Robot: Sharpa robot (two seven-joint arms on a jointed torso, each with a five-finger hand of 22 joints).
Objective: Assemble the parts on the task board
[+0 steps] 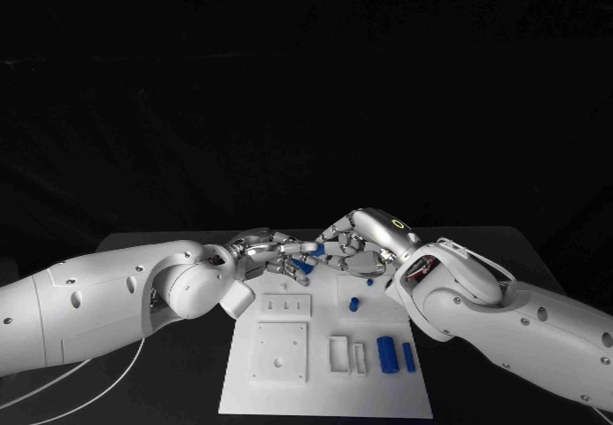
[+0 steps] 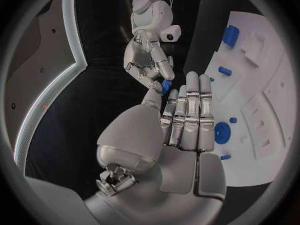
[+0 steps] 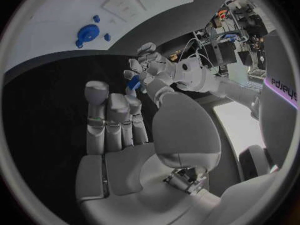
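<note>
Here both hands meet above the board's [image 1: 320,390] far end, right hand [image 1: 347,244] pinching one blue part [image 1: 303,263] and left hand about to close on it; a mistimed release could drop it.

In the head view the two hands meet just below the middle of the frame, over the far end of the task board [image 1: 326,390], and cover that end of it. A small blue part [image 1: 304,263] shows between the fingertips of the left hand [image 1: 262,248] and the right hand [image 1: 352,241]; its shape is mostly hidden, and the right hand grips it. In the left wrist view the same part [image 2: 165,86] is half covered by fingertips near the centre. The board's near edge is visible just above the bottom of the head frame. The small blue dot [image 1: 369,282] beside the right wrist is too small to identify.
</note>
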